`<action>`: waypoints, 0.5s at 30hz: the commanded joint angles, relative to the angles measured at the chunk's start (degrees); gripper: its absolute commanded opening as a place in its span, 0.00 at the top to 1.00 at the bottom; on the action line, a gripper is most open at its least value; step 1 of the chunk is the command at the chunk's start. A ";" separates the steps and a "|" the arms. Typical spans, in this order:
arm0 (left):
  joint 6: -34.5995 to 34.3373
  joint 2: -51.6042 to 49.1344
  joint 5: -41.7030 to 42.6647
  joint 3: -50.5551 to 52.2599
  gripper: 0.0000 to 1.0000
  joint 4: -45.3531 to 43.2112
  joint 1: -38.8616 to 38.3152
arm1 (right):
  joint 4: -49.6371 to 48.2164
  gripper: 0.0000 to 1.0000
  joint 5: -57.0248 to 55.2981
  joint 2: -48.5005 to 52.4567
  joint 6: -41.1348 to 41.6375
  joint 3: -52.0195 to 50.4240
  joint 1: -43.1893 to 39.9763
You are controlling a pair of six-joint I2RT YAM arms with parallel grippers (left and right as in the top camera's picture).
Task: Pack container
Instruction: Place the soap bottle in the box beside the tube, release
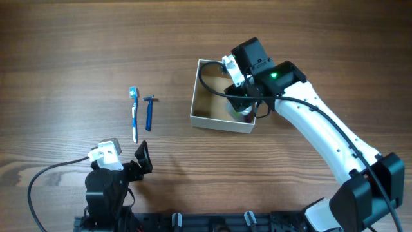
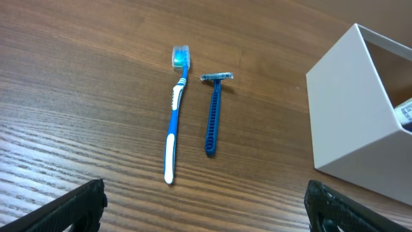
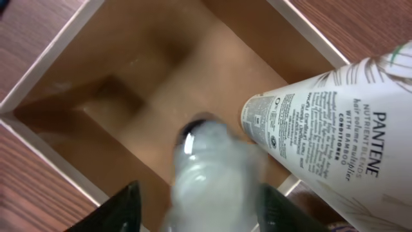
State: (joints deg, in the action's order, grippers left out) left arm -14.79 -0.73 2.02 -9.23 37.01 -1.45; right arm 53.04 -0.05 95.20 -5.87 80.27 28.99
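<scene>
Our right gripper (image 3: 199, 194) is letting go of a bottle (image 3: 206, 161) pointing down — the box (image 1: 222, 122) sits right under it. Our left gripper (image 2: 205, 200) is wide open, well off left.

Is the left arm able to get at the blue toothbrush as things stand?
Probably yes: the toothbrush lies flat on the table just ahead of the open left hand, with the razor beside it but apart and nothing between.
</scene>
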 commanded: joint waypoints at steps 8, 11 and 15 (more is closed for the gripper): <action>-0.70 0.57 -0.11 0.26 0.00 -0.15 -0.31 | -0.22 0.32 -0.09 -13.07 7.30 0.07 -0.28; -0.70 0.57 -0.11 0.26 0.00 -0.15 -0.31 | 0.68 0.24 -2.21 -16.92 13.77 0.07 -2.58; -0.70 0.57 -0.11 0.26 0.00 -0.17 -0.31 | 5.16 0.14 -3.85 -19.71 20.98 0.07 -9.66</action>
State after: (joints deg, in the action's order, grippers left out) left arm -14.79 -0.73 2.04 -9.23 37.04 -1.45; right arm 55.33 -0.97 77.17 5.82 80.29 25.04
